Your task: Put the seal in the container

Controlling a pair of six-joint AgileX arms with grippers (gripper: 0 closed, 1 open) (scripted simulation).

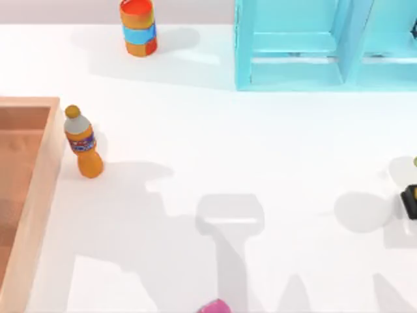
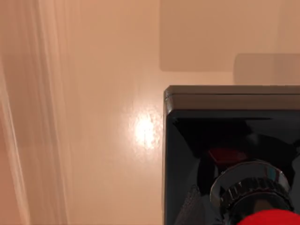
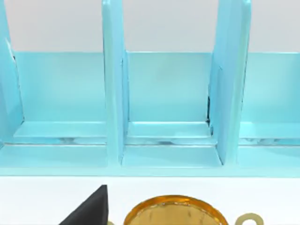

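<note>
The seal (image 2: 225, 140) is close up in the left wrist view, with a black cube base, a chrome collar and a bit of its red knob (image 2: 267, 219). It rests on a glossy peach-tan surface (image 2: 103, 70) with a paler grained band (image 2: 33, 117) beside it, the same wood colours as the container. The container (image 1: 44, 163) runs off the table's left edge in the top view, with thick peach-tan walls and a darker brown inside. Two arm shadows fall across the middle of the table.
An orange bottle (image 1: 83, 142) stands just right of the container's wall. An orange-and-blue can (image 1: 138, 27) is at the back. The cyan shelf unit (image 1: 293, 45) (image 3: 164, 103) fills the back right. A black-based item (image 1: 410, 201) with a yellowish top (image 3: 176, 212) is at the right edge. A pink lump (image 1: 214, 306) is at the front.
</note>
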